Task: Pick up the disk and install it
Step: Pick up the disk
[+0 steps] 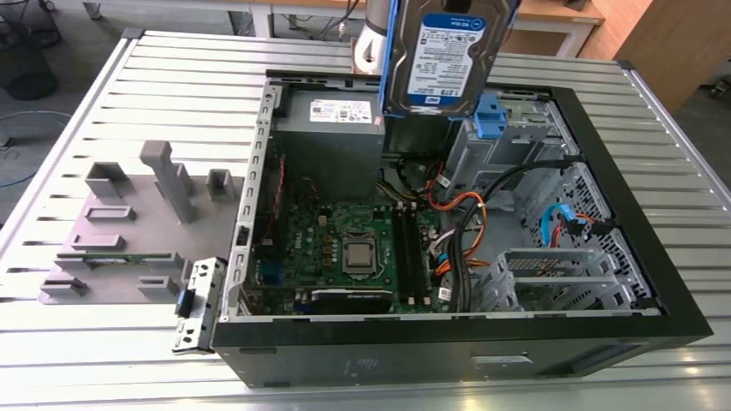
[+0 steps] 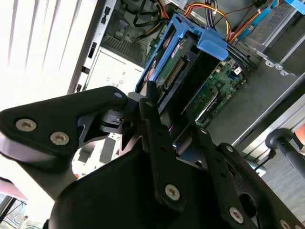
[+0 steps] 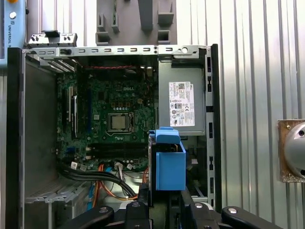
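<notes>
At the exterior view's left a grey fixture (image 1: 120, 227) stands on the worktop (image 1: 68, 360); right of it lies the open computer case (image 1: 457, 347). Above its far side the end effector (image 2: 169, 112) is clamped on the disk (image 1: 446, 60): picked up, not yet installed.

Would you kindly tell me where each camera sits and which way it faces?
Exterior view: off the arm, high, looking down into the open computer case; arm's end behind the raised disk.
First wrist view: on the arm, facing down into the case; end effector in foreground.
Second wrist view: on the arm, along the fingers clamping the disk.
All share the disk.
</notes>
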Robot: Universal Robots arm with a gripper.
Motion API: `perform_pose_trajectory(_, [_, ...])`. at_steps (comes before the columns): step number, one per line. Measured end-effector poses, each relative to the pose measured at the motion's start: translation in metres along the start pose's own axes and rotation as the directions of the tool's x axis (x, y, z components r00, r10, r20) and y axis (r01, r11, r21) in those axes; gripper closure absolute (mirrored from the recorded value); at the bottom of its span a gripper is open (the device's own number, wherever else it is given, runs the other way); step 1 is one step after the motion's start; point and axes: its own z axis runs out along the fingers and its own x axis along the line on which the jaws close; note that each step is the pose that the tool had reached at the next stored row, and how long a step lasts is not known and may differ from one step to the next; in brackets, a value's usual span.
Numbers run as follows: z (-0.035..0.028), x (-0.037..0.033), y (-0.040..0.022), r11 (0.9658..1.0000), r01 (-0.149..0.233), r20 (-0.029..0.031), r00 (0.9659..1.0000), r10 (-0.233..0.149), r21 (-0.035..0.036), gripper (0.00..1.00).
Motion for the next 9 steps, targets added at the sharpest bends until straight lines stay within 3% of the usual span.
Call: perform_pose_trajectory(9, [0.0000,0.0054,-0.0002,1.0000,0.000,-0.0107,0.9999,0.000,0.0004,0.65])
